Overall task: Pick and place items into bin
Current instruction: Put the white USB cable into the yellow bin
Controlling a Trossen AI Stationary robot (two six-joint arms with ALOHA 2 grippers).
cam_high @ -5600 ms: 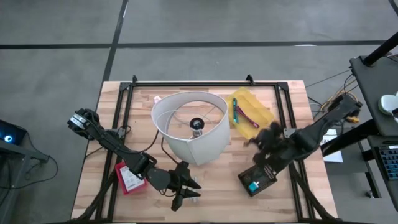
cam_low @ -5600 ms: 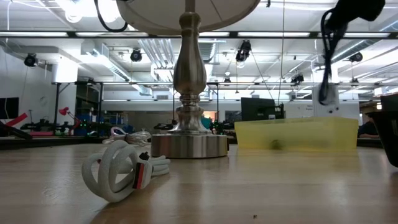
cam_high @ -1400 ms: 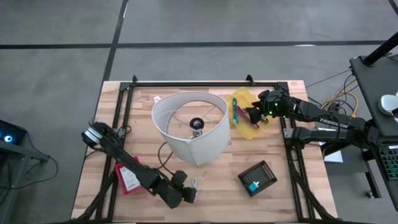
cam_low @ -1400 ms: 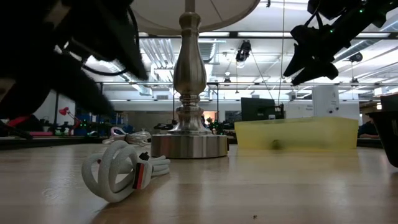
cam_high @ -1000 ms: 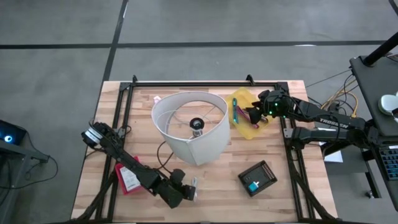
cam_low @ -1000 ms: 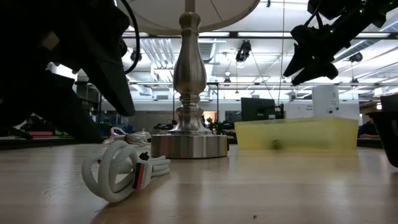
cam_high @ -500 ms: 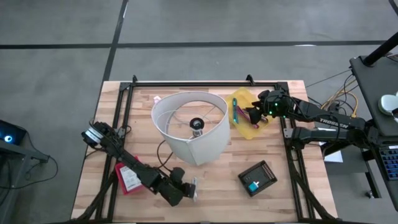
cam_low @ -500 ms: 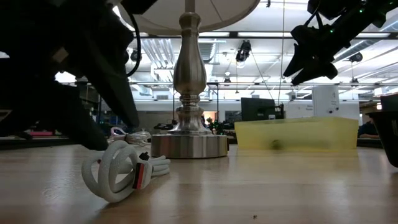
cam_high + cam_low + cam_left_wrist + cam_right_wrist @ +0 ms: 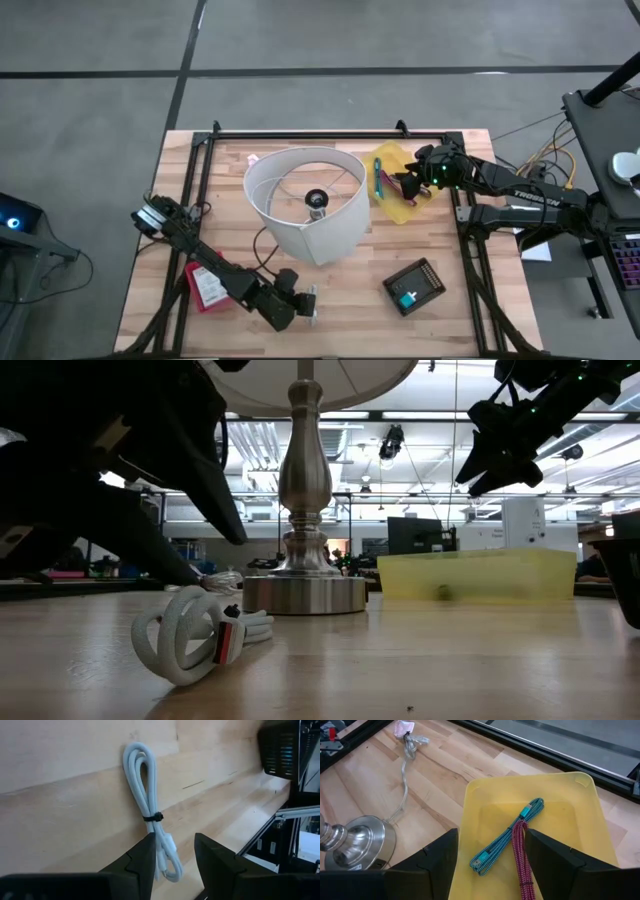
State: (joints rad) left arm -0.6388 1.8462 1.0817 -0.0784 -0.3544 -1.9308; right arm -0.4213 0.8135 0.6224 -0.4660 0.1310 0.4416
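A white cable (image 9: 150,815), coiled and bound with a black tie, lies flat on the wood near the table's near edge (image 9: 190,635). My left gripper (image 9: 175,836) is open low over it, its fingers on either side of the coil's near end (image 9: 305,303). Whether they touch the cable, I cannot tell. The yellow bin (image 9: 475,800) sits at the far right (image 9: 402,160), holding a teal braided cable (image 9: 507,837) and a red braided cable (image 9: 522,862). My right gripper (image 9: 491,834) hangs open above the bin (image 9: 472,482) with nothing between its fingers.
A lamp with a large white shade (image 9: 308,200) and a steel base (image 9: 303,592) stands mid-table, its cord (image 9: 406,755) trailing toward the far edge. A black basket (image 9: 412,285) lies near right. A red-and-white packet (image 9: 208,288) lies near left. Black rails border the table.
My left gripper has come down toward the white cable and still stands open. The cable has not moved.
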